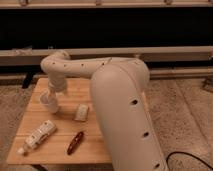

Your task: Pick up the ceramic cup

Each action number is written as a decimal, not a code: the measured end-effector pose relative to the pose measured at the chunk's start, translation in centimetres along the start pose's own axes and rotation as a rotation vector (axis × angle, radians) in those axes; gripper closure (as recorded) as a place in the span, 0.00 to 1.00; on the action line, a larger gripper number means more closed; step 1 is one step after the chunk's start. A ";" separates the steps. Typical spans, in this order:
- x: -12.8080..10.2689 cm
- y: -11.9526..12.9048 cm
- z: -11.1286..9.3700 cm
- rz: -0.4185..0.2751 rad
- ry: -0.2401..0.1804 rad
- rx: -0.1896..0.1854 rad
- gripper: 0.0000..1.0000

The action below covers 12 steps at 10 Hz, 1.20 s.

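Observation:
The ceramic cup (48, 100) is a small white cup standing on the left part of the wooden table (35, 110). My gripper (53, 98) hangs from the white arm's wrist (57, 80) and comes down right at the cup, over and against it. The cup's rim is hidden by the gripper. I cannot see whether the cup rests on the table or is held. The arm's large white body (120, 110) fills the lower middle of the view.
A white bottle (39, 135) lies on its side at the table's front left. A dark red-brown oblong thing (75, 142) lies at the front middle. A small white packet (81, 112) lies right of the cup. A dark wall with rails stands behind.

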 end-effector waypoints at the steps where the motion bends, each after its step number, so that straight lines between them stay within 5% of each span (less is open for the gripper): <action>1: 0.0 -0.1 0.2 0.002 0.004 0.003 0.55; 5: 0.3 -0.2 1.0 0.003 0.015 0.011 0.83; 12: -0.8 0.6 -3.3 -0.038 0.005 -0.001 0.83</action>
